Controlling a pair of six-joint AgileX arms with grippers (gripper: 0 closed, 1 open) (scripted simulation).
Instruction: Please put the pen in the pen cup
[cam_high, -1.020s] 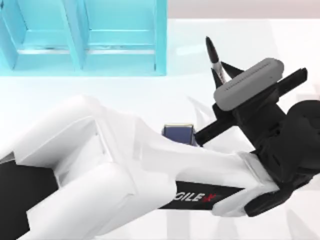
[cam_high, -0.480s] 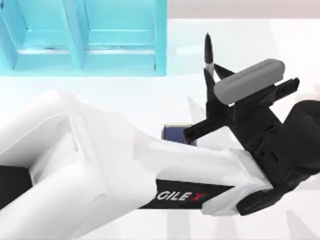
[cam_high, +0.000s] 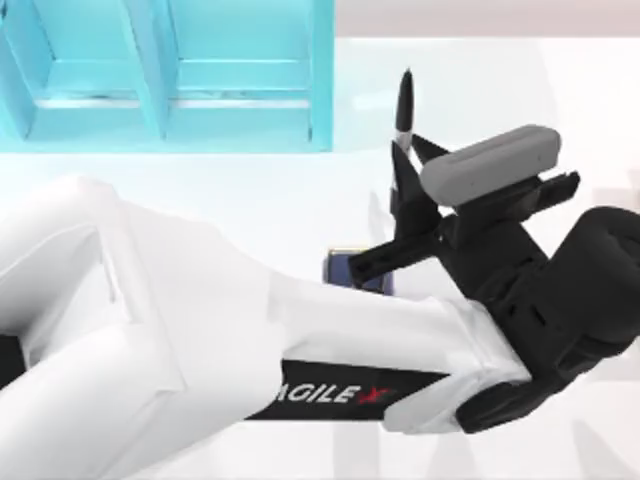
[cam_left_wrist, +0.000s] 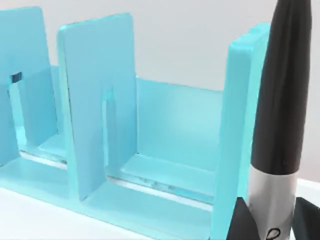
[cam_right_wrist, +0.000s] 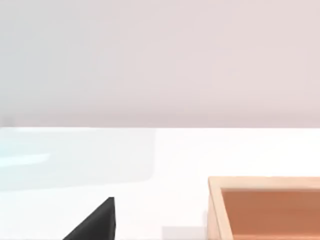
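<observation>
The shelf unit (cam_high: 170, 75) is standing at the back left of the table (cam_high: 250, 190). The pen (cam_high: 405, 105) is sitting clamped in the left gripper (cam_high: 403, 170), just right of the shelf unit's right end, pointing toward the table's back. The pen cup (cam_high: 352, 268) is lying in front of the pen, partly under the left arm.

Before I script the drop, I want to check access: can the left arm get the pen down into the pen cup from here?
Probably yes. The left gripper holds the pen raised, and the pen cup sits close by, partly hidden beneath that same arm. Nothing visible stands between them, though its opening is mostly hidden.
</observation>
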